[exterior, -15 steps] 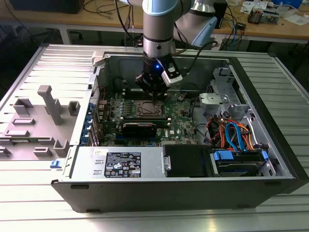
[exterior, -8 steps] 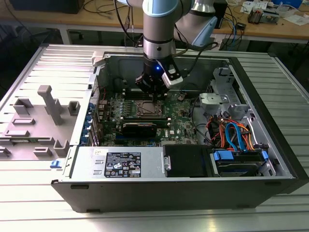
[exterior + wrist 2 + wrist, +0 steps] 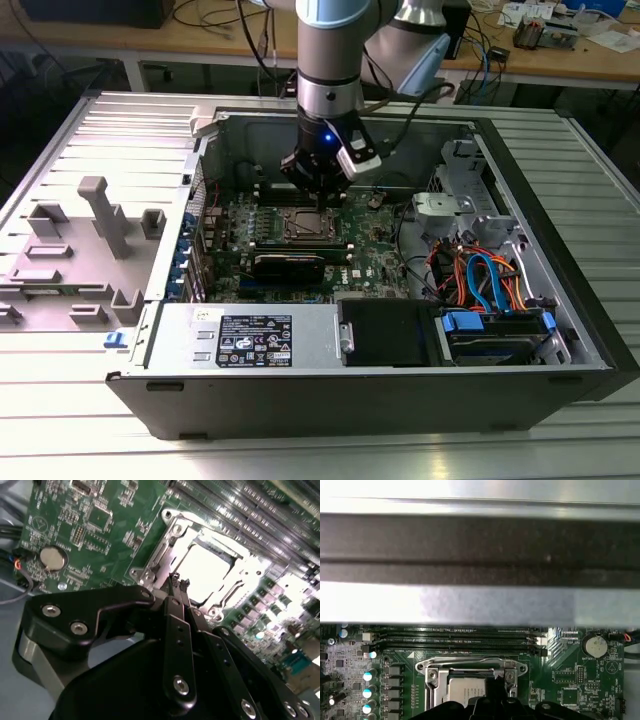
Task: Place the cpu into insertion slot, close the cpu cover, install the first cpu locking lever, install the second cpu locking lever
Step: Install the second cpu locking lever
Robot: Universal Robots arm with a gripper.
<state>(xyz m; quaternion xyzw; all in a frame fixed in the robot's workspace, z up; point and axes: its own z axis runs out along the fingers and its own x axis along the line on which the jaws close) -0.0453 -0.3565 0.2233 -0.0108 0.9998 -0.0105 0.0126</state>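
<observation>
Cpu (image 3: 205,572) sits in the insertion slot (image 3: 170,562) under the closed cpu cover (image 3: 240,570). Gripper (image 3: 179,581) hovers at the socket edge, jaws closed on nothing. Risk: a misaligned descent could scrape the motherboard (image 3: 90,525).

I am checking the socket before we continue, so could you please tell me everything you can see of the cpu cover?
The cpu cover is a thin, shiny silver metal frame with a large square window. It lies flat and closed over the insertion slot on the green board. The pale metal cpu shows through its window. The gripper hangs right at its edge; contact cannot be told.
</observation>
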